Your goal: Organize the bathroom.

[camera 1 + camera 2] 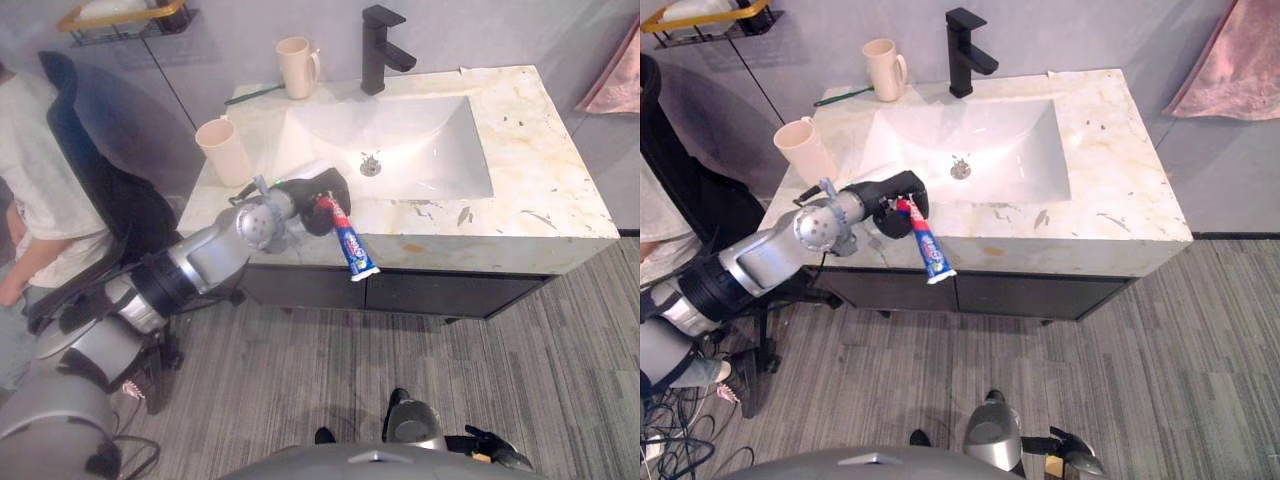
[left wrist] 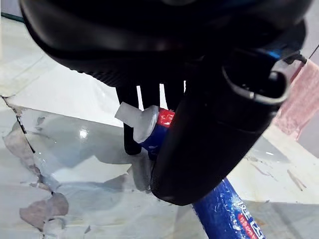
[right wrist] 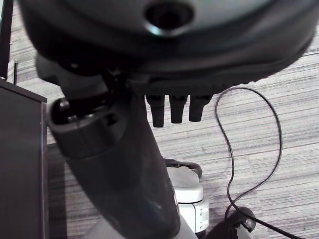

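Left robot hand (image 1: 325, 195) clamped on toothpaste tube (image 1: 347, 240)
tube's long axis pokes past the surface (image 1: 520, 170) front edge, cap end inside the fingers.

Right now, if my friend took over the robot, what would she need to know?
Left hand: fingers shut on the toothpaste at its cap end, over the counter's front edge; its tail points past the edge.
Right hand: idle, low over the floor, fingers relaxed.
Two cups stand left of the sink; a toothbrush lies by the far cup.
Done: toothpaste grasped. Left: put it away, likely in a cup.
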